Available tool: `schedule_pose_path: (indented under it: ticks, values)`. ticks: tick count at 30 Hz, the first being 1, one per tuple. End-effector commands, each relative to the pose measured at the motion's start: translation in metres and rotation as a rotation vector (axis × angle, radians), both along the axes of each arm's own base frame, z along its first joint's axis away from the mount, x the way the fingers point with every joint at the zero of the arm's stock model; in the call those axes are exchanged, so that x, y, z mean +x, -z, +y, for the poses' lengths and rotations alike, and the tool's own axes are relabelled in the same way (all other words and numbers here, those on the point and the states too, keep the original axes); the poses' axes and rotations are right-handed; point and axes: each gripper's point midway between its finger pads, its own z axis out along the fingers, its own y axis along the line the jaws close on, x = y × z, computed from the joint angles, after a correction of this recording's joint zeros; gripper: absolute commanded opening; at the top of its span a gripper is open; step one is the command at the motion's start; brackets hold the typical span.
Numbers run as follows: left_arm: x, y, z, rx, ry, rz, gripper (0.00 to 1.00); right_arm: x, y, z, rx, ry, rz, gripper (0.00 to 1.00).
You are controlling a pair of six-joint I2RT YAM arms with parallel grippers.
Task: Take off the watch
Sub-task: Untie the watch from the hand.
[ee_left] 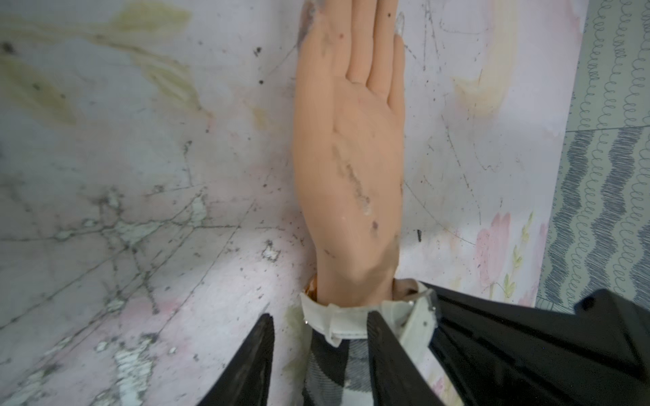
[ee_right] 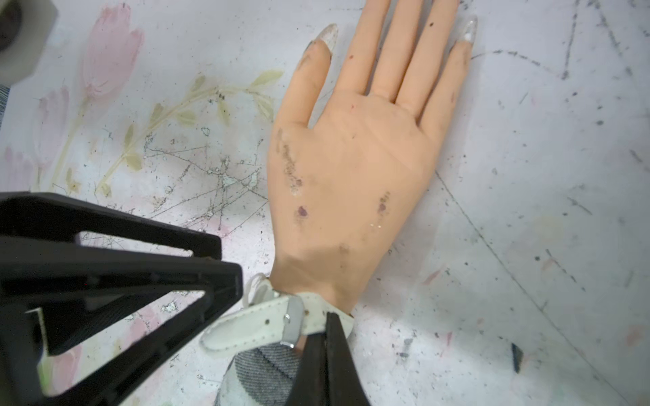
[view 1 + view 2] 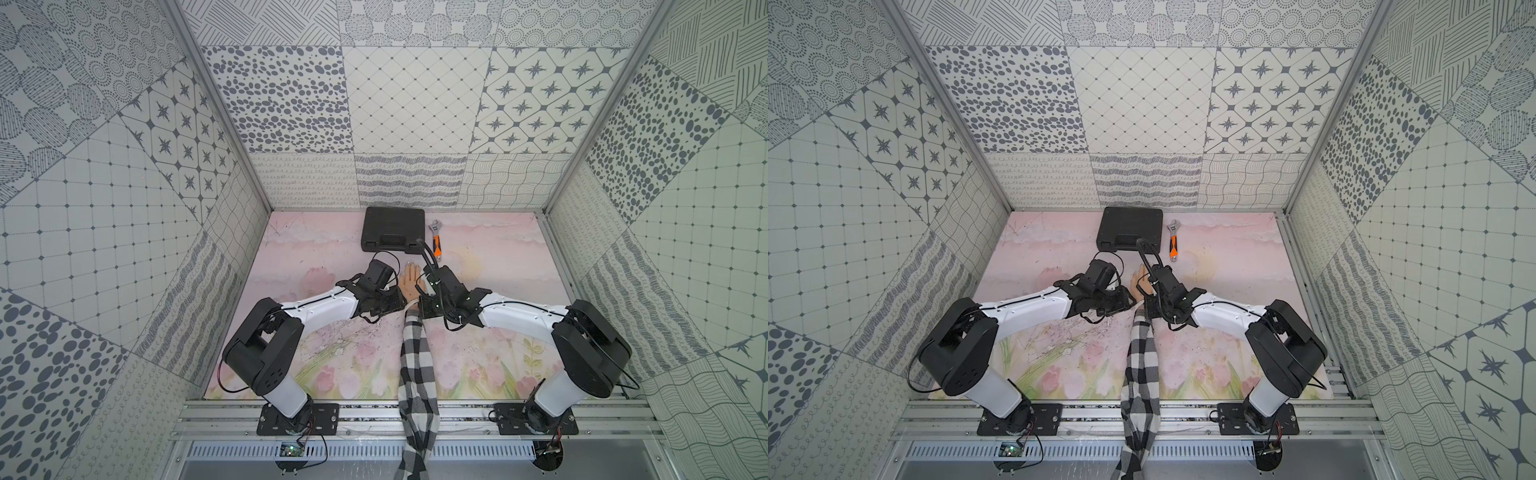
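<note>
From above, in both top views, a peach-coloured plastic mannequin hand point(image 3: 411, 279) lies flat on the flower-printed desk point(image 3: 498, 270), its arm in a black-and-white checked sleeve point(image 3: 415, 365). The left claw point(image 3: 400, 304) and the right claw point(image 3: 420, 308) flank the wrist from either side, and part of the wrist shows between them. At the far edge a black plastic case point(image 3: 392, 228) lies closed; what is inside I cannot see, and a wrench with orange handle point(image 3: 436, 246) lies just beside it, outside. In the left wrist view the watch point(image 1: 337, 325), with a thin pale strap, goes around the wrist at the cuff; its dial does not show. The left claw point(image 1: 320, 316) has its jaws apart and straddles the strap, one finger clear of it. In the right wrist view the right claw point(image 2: 329, 318) has its jaws together, the tip on the strap just beside the silvery buckle point(image 2: 293, 323); whether it pinches the strap I cannot tell. The strap runs across the wrist and its free tail point(image 2: 239, 330) points toward the left claw, so I judge the left one better placed to draw the tail out.
</note>
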Motion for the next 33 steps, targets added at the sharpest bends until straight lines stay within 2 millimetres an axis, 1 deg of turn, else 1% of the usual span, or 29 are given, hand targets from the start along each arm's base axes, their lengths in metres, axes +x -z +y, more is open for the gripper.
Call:
schedule_pose_path:
  ticks: [1,3,4,6,7,10,14,22,24,27,30,33]
  values:
    - [-0.008,0.007,0.017,0.047,-0.005,0.015,0.44,0.011,-0.020,0.005,0.082,0.028,-0.058,0.00]
    - [-0.009,0.007,0.017,0.043,-0.007,0.018,0.44,0.011,-0.022,0.007,0.101,0.024,-0.061,0.00]
    - [-0.009,0.008,0.017,0.042,-0.007,0.020,0.44,0.010,-0.025,0.009,0.119,0.014,-0.068,0.04]
    - [-0.009,0.008,0.016,0.038,-0.009,0.019,0.44,0.012,-0.028,0.010,0.125,0.018,-0.077,0.18]
    - [-0.009,0.008,0.016,0.036,-0.009,0.019,0.44,0.013,-0.028,0.009,0.121,0.022,-0.080,0.22]
    - [-0.009,0.008,0.015,0.030,-0.011,0.020,0.44,0.016,-0.025,0.010,0.112,0.025,-0.077,0.27]
    - [-0.008,0.007,0.015,0.025,-0.014,0.015,0.44,0.018,-0.021,0.015,0.118,0.016,-0.066,0.28]
    - [-0.008,0.007,0.015,0.019,-0.020,0.013,0.44,0.023,-0.020,0.028,0.124,-0.011,-0.065,0.27]
    - [-0.007,0.006,0.015,0.015,-0.024,0.012,0.44,0.024,-0.020,0.031,0.126,-0.021,-0.062,0.18]
    - [-0.005,0.000,0.014,0.013,-0.023,-0.002,0.44,0.022,-0.023,0.030,0.126,-0.027,-0.068,0.01]
    - [-0.001,-0.009,0.015,0.011,-0.028,-0.020,0.44,0.020,-0.031,0.025,0.119,-0.028,-0.092,0.00]
    - [0.005,-0.022,0.016,-0.007,-0.041,-0.044,0.45,0.018,-0.044,0.019,0.124,-0.024,-0.129,0.00]
